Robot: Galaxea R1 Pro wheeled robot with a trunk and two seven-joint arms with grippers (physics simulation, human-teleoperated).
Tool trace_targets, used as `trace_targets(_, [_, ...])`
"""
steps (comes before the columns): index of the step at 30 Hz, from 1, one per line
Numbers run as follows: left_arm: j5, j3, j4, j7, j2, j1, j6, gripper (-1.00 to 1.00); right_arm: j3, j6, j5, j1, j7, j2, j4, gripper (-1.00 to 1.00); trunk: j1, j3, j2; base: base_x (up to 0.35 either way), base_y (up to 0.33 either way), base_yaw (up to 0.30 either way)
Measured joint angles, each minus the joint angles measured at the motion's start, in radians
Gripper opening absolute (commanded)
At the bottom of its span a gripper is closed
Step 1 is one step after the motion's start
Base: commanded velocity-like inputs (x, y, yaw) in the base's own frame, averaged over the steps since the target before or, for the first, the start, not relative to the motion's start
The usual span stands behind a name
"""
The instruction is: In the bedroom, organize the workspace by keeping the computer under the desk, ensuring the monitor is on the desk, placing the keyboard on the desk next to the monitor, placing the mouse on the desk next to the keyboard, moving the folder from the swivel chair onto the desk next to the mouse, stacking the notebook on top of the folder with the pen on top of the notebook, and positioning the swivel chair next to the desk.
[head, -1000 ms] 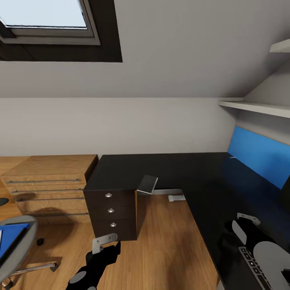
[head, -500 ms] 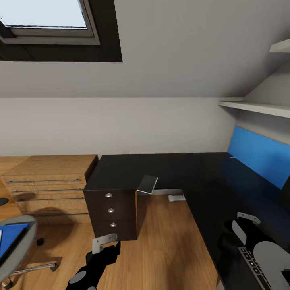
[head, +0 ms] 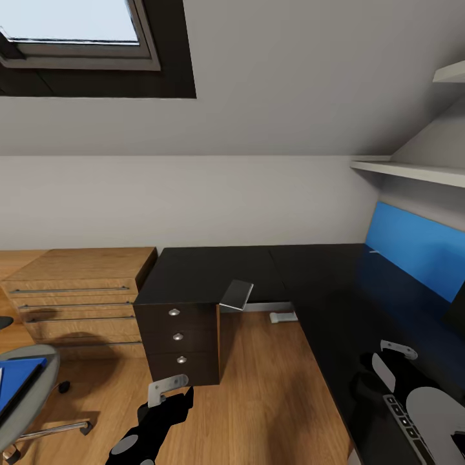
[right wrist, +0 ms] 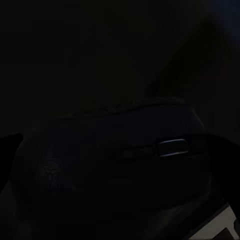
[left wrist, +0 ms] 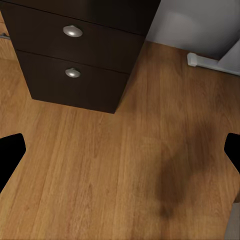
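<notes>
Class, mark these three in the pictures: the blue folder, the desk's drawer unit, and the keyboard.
folder (head: 14, 382), head view, on its blue cover.
drawer unit (head: 177, 342), head view, on the middle drawer front.
keyboard (head: 405, 426), head view, on the keys showing beside the right arm.

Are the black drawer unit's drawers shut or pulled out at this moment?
Shut. In the head view the drawer unit shows three fronts flush with one another, and the left wrist view shows two knobbed fronts level, none protruding.

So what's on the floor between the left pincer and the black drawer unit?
Nothing: in the left wrist view, bare wooden floor runs from the left pincer to the drawer unit. The head view agrees.
</notes>
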Motion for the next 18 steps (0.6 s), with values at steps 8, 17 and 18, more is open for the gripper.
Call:
trace_targets(8, [0.001,0.0,0.0,0.0,0.001,0.0,0.0,1.0,0.0,0.0,0.001,0.0,-0.001,0.0,0.0,-1.0,0.0,0.0,0.0,0.0,0.0,0.0])
trace_targets(17, [0.0,0.0,0.0,0.0,0.001,0.0,0.0,1.0,0.0,0.0,0.001,0.0,-0.002,0.0,0.001,-1.0,0.0,0.0,0.0,0.0,0.0,0.0])
trace_targets(18, [0.0,0.0,0.0,0.0,0.001,0.0,0.0,1.0,0.0,0.0,0.0,0.0,-0.002,0.0,0.001,1.0,0.0,0.0,0.0,0.0,0.0,0.0])
